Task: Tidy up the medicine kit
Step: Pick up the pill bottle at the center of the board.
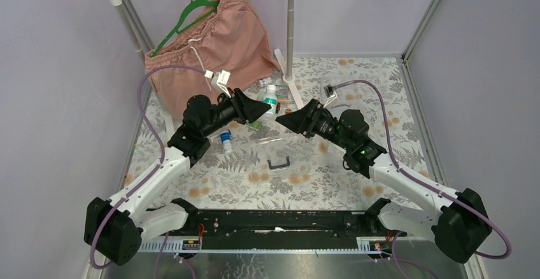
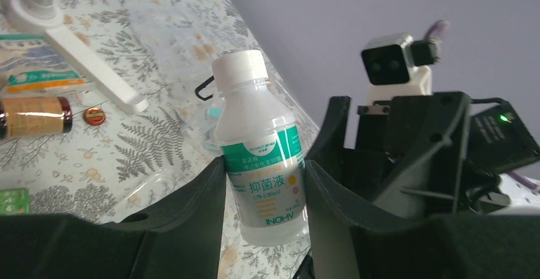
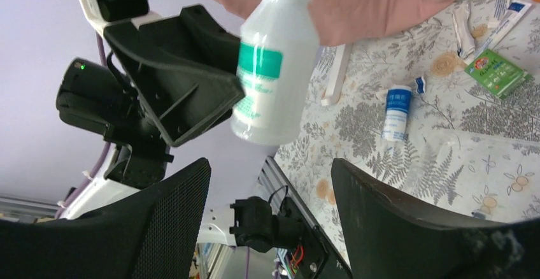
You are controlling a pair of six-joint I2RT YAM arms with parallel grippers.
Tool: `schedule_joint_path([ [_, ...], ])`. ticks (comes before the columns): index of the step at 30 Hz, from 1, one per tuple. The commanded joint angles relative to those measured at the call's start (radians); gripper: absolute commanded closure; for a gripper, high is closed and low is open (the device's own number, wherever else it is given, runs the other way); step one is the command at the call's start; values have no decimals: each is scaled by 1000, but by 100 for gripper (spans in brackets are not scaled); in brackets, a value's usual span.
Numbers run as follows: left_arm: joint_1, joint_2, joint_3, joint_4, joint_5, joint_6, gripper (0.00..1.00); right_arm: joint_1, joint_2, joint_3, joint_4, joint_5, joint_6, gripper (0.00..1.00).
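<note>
L gripper (image 2: 264,186) was clamped on white-capped bottle (image 2: 255,132). R gripper (image 3: 270,183) stood spread wide, empty, facing bottle close by.

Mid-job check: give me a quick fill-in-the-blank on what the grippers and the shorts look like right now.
The green-labelled bottle in the left gripper has a ___ cap.
The right gripper is ___, holding nothing.
The pink shorts hang on a ___ hanger.
Missing words: white; open; green.
</note>
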Motion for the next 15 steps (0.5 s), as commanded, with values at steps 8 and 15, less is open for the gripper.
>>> schedule_joint_path([
  [8, -2, -62, -23, 179, 139, 5, 68, -71, 51, 63, 166, -49, 92, 20],
  [15, -2, -60, -29, 201, 176, 10, 69, -82, 159, 106, 309, -121, 167, 18],
])
